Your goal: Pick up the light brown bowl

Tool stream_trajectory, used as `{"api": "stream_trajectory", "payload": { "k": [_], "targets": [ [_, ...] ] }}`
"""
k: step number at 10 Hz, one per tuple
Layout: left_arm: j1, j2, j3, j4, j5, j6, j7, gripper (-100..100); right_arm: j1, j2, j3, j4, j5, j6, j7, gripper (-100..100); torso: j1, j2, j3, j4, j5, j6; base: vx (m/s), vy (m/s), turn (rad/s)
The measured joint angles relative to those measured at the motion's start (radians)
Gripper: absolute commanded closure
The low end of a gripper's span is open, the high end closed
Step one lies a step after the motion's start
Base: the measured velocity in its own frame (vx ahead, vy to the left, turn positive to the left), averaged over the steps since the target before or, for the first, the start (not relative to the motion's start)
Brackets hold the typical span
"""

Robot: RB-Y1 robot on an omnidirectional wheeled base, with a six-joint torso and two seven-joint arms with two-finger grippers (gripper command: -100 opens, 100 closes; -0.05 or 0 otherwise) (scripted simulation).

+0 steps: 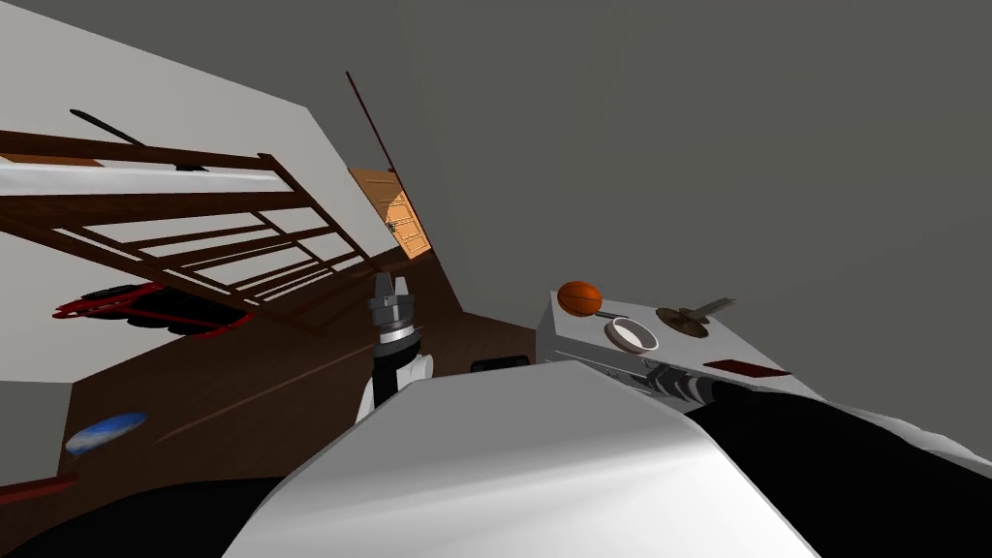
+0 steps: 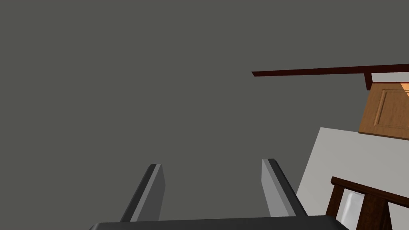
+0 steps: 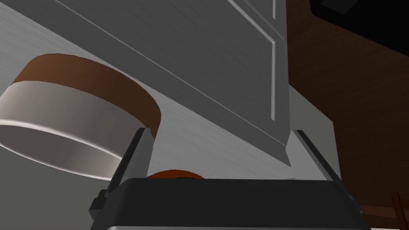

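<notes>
The bowl (image 1: pixel 632 334), light brown outside with a pale inside, rests on top of a white cabinet (image 1: pixel 572 344). My right arm reaches to the cabinet's near edge just below it. In the right wrist view the bowl (image 3: pixel 80 119) shows a brown band and a white band. It lies just outside one finger of my right gripper (image 3: pixel 223 155), which is open with the cabinet's surface (image 3: pixel 199 60) and part of the orange ball showing between its fingers. My left gripper (image 1: pixel 390 289) is raised off to the left, away from the cabinet, and stands open (image 2: pixel 213 187) and empty.
An orange ball (image 1: pixel 579 297) sits at the cabinet's far corner, close to the bowl. A brown round object with a handle (image 1: pixel 683 322) and a dark red flat item (image 1: pixel 746 368) lie further right. A dark wooden rail frame (image 1: pixel 194 242) stands at the left.
</notes>
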Motion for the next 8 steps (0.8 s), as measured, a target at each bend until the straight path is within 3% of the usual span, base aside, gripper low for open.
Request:
{"api": "stream_trajectory", "payload": {
  "k": [2,5,6,7,8],
  "targets": [
    [0.000,0.000,0.000,0.000,0.000,0.000,0.000,0,-0.031,-0.030,0.039,0.058,0.008,-0.013,0.003,-100,-0.003,0.003,0.001,0.000,-0.001,0.000,0.123,0.001,0.049],
    [0.000,0.000,0.000,0.000,0.000,0.000,0.000,0,-0.027,-0.096,0.071,0.058,-0.001,0.025,0.026,-100,-0.002,0.000,0.000,0.000,-0.001,0.000,0.132,0.005,0.040],
    [0.000,0.000,0.000,0.000,0.000,0.000,0.000,0,-0.027,-0.098,0.072,0.058,-0.001,0.027,0.028,0,-0.002,0.005,0.002,0.001,-0.001,0.001,0.013,0.001,0.001],
    [0.000,0.000,0.000,0.000,0.000,0.000,0.000,0,-0.027,-0.098,0.071,0.058,-0.001,0.027,0.028,-100,-0.002,0.009,0.005,0.002,-0.001,0.001,0.136,-0.021,-0.342],
    [0.000,0.000,0.000,0.000,0.000,0.000,0.000,0,-0.035,-0.082,0.064,0.083,0.015,0.005,0.046,-100,-0.004,0.005,0.003,0.001,-0.001,0.003,0.156,-0.014,-0.155]
  ]
}}
